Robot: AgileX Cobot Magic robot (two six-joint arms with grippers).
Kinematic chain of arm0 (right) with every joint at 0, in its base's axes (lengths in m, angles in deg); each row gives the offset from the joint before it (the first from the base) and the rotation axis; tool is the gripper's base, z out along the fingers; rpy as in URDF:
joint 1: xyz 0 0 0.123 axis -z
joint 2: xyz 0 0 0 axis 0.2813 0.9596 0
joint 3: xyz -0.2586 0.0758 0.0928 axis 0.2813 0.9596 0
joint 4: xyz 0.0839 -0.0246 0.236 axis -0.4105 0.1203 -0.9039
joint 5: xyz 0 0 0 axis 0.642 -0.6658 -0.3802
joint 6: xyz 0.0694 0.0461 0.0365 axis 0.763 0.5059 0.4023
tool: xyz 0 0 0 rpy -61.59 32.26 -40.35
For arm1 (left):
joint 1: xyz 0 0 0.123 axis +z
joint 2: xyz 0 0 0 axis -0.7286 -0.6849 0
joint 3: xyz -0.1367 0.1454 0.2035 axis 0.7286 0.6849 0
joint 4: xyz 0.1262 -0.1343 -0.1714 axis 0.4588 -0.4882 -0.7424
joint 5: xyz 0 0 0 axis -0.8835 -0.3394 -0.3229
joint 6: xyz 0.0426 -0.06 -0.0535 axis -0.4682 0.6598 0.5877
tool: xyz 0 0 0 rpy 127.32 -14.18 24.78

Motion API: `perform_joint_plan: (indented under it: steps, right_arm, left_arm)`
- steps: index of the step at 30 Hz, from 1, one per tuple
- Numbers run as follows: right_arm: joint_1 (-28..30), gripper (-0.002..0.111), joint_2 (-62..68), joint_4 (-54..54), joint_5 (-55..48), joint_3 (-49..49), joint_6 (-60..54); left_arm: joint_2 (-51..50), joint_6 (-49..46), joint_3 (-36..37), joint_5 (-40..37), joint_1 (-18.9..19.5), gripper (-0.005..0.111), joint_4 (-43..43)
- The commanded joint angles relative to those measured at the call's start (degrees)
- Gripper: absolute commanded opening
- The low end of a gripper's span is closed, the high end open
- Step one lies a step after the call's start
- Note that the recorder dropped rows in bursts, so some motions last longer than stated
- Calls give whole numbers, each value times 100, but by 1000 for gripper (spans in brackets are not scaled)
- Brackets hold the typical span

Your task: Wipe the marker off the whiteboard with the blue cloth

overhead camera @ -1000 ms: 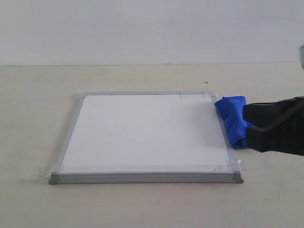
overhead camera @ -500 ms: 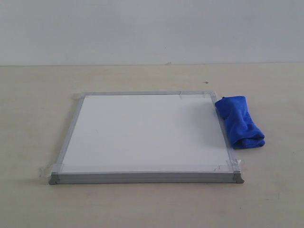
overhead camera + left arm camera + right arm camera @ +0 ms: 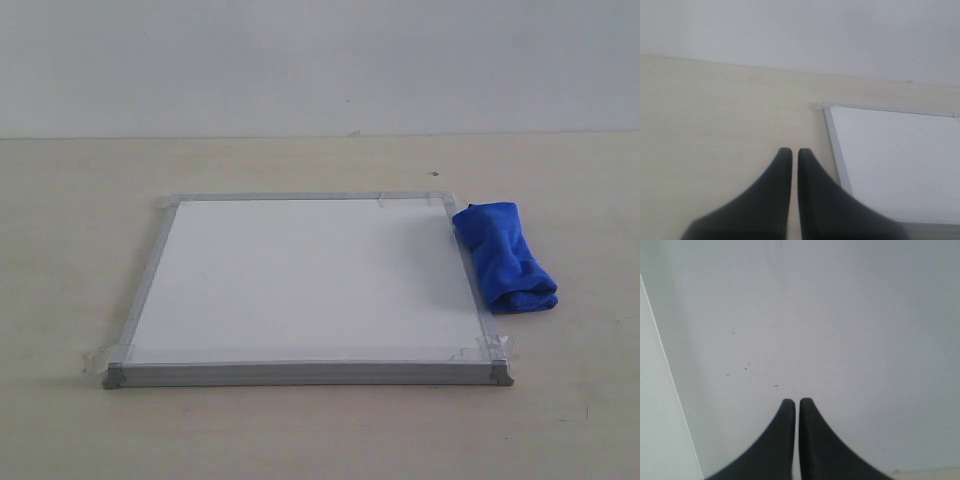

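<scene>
The whiteboard (image 3: 300,285) lies flat on the table, its surface plain white; no marker lines show on it in any view. The blue cloth (image 3: 503,257) rests as a wrinkled bundle on the table against the board's right edge. Neither arm appears in the exterior view. My left gripper (image 3: 791,152) is shut and empty, above the table beside a corner of the whiteboard (image 3: 895,160). My right gripper (image 3: 794,402) is shut and empty, pointed at a pale wall; the cloth and board are out of its view.
The light wooden table (image 3: 80,220) stretches around the board, with a pale wall (image 3: 320,60) behind it. Clear tape (image 3: 478,350) holds the board's corners down.
The right arm, which reached in beside the blue cloth one second ago, has pulled out of the exterior view. The cloth and board have not moved.
</scene>
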Motion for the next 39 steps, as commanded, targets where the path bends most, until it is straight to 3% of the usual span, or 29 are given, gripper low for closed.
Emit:
perform_joint_plan:
  steps: [1,6,9,12,16,26,39]
  right_arm:
    - [42,0,-38,17,56,21,134]
    - [42,0,-38,-548,-1170,71,-617]
    - [42,0,-67,-2777,-2818,71,-2711]
    - [42,0,-240,-2988,-3441,71,-4020]
    - [42,0,-379,-2721,-4516,71,-4316]
    - [42,0,-379,-2655,-4606,71,-4915]
    - [42,0,-379,-2701,-4618,71,-4868]
  left_arm:
    - [18,-28,23,-17,-18,4,-44]
    - [18,-28,23,-17,-18,4,-44]
    - [18,-28,23,-17,-18,4,-44]
    - [18,-28,23,-17,-18,4,-44]
    - [18,-28,23,-17,-18,4,-44]
    - [18,-28,23,-17,-18,4,-44]
    - [18,-28,23,-17,-18,4,-44]
